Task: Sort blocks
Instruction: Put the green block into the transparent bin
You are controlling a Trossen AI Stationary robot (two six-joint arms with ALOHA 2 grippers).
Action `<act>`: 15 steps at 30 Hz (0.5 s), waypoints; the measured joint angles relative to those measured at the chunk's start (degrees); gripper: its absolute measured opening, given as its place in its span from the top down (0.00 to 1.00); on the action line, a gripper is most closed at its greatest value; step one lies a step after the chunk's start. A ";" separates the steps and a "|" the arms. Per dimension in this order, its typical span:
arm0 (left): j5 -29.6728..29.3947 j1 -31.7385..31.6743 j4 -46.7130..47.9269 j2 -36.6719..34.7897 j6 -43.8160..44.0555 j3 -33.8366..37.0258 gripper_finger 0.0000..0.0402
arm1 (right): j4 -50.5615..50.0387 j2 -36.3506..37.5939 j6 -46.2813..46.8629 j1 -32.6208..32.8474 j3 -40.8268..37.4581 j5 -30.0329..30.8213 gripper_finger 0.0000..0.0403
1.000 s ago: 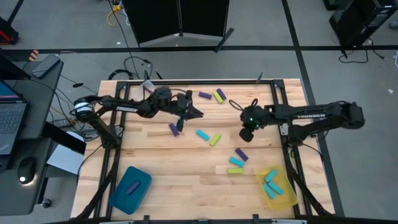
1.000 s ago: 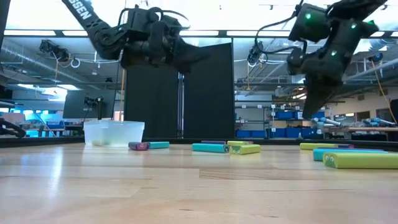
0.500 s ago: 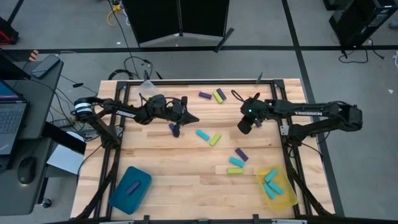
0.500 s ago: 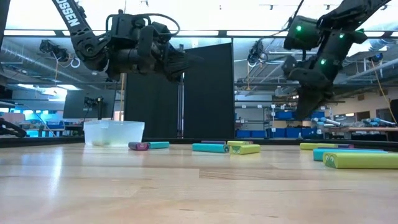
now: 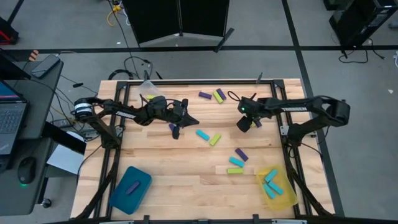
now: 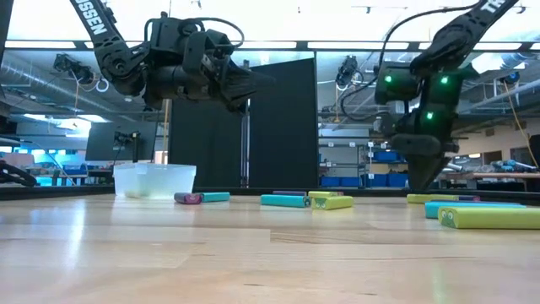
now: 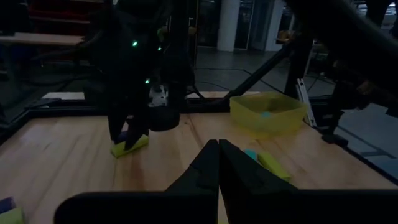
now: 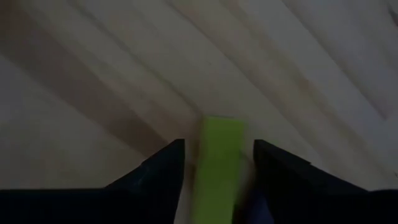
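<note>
Blocks lay scattered over the wooden tabletop (image 5: pixel 186 174) in the high view: a purple and yellow-green pair (image 5: pixel 212 95) near upper centre, a cyan block (image 5: pixel 202 134) touching or just beside a yellow-green one (image 5: pixel 215 139) at centre, three more toward lower right, and several cyan ones already in the yellow tray (image 5: pixel 277 188) at lower right. The teal tray (image 5: pixel 131 188) sat lower left, the clear tray (image 6: pixel 154 180) at the left of the low view. Right gripper (image 5: pixel 244 124), right of centre, hung low over a yellow-green block (image 8: pixel 220 163), jaws spread and straddling it, not yet pinching. Left gripper (image 5: pixel 188 117), left of centre, was raised, jaws pressed together; no block was visible between them in its wrist view. A purple block (image 5: pixel 174 129) lay just below it. Judged: blocks look rigid, light, smooth-faced, likely a bit slick, not fragile. Best taken across the narrow width at mid-length, jaws square to the long sides, so it cannot pivot or squirt out.
</note>
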State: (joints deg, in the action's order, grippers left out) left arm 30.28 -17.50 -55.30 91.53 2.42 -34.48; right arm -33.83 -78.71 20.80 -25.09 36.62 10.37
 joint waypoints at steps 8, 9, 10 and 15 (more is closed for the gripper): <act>0.00 0.02 0.39 0.00 2.12 0.00 0.97 | 2.75 -4.44 -3.01 -1.82 0.06 -4.41 0.53; 0.00 0.02 0.43 0.02 3.12 0.00 0.97 | 3.05 -4.85 -3.06 -1.90 0.10 -4.81 0.55; -0.02 0.02 0.42 0.02 4.24 0.00 0.97 | 3.28 -5.21 -3.37 -1.93 0.16 -5.21 0.57; -0.02 0.02 0.58 0.02 8.58 0.00 0.97 | 5.16 -4.35 -5.83 -1.89 -0.03 -6.02 0.72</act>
State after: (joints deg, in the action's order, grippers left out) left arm 30.26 -17.47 -54.72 91.55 11.00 -34.48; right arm -28.67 -83.06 14.98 -26.99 36.59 4.35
